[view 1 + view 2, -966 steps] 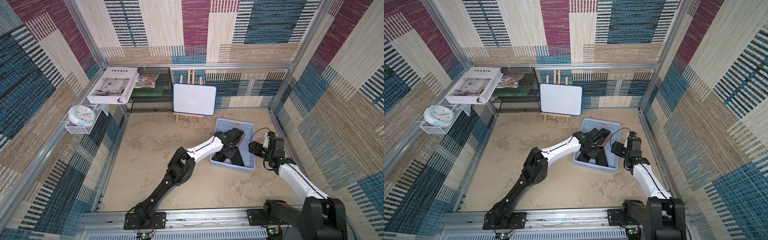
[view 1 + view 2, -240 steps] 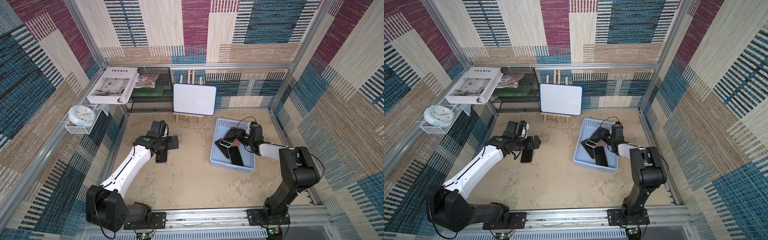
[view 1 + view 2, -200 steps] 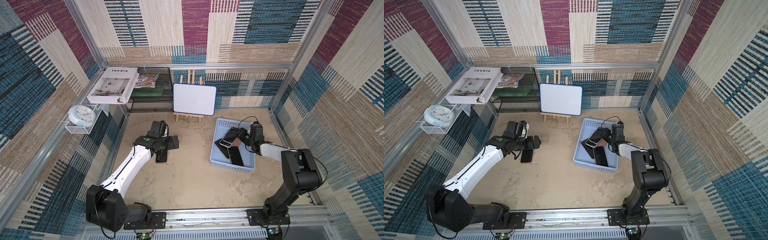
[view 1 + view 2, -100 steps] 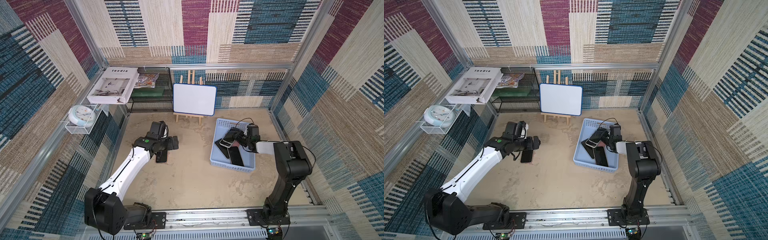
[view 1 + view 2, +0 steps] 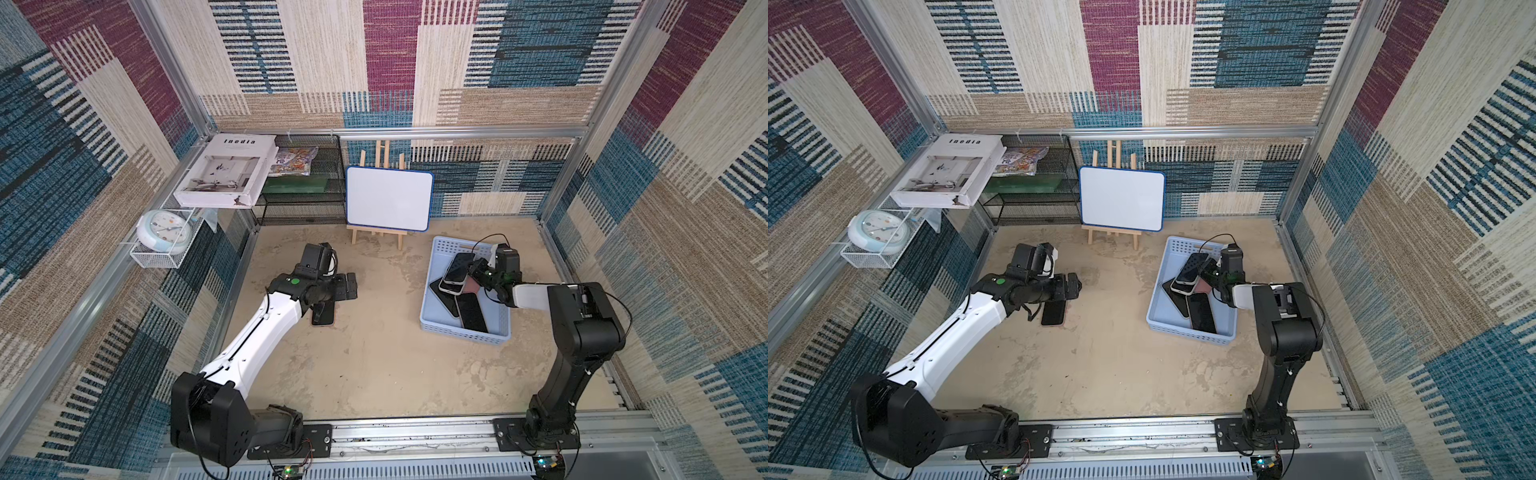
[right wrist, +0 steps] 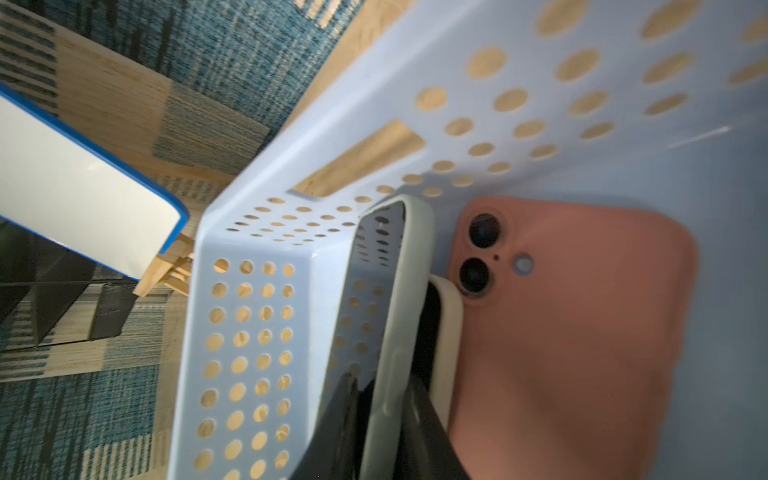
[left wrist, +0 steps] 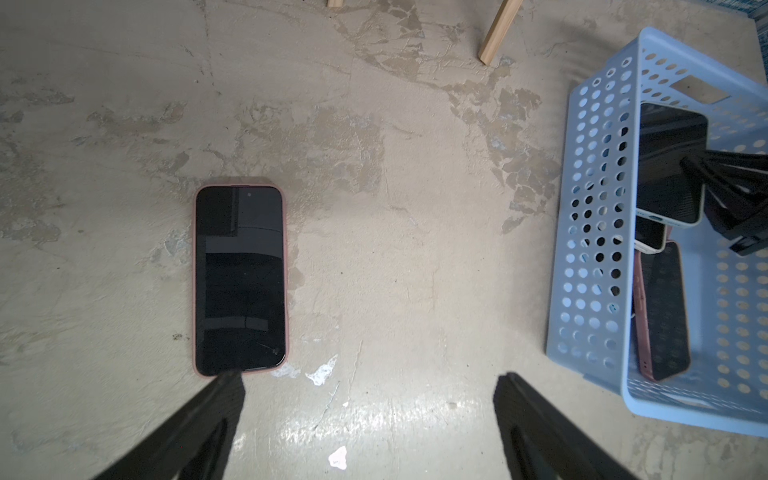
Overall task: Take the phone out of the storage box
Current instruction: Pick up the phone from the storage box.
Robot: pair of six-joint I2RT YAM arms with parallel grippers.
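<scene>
Okay, top views first. In both top views the storage box sits on the surface at the right, with several phones piled inside. Right hand reaches into the box's far half from the right and is clamped on the pale-cased phone, which lies on top of the pile, inside the box. Left hand hangs over the surface left of centre, its fingers wide apart and holding nothing. Pink-cased phone lies flat, screen up, just near of that hand and well apart from the box. Whiteboard on a wooden easel stands at the far side.

Left wrist: left hand is spread wide, nothing between the fingers. One fingertip overlaps the end of the pink-cased phone; cannot tell if they touch. Storage box holds the pale-cased phone, which lies over a cream-cased phone. The right hand's dark fingers are at its edge.

Right wrist: right hand is closed, one black finger on each face of the pale-cased phone, seen edge-on. Cream-cased phone is just beside it. Salmon phone lies face down on the box floor, twin cameras showing. Perforated wall of the storage box has a slot handle, with the whiteboard beyond.
</scene>
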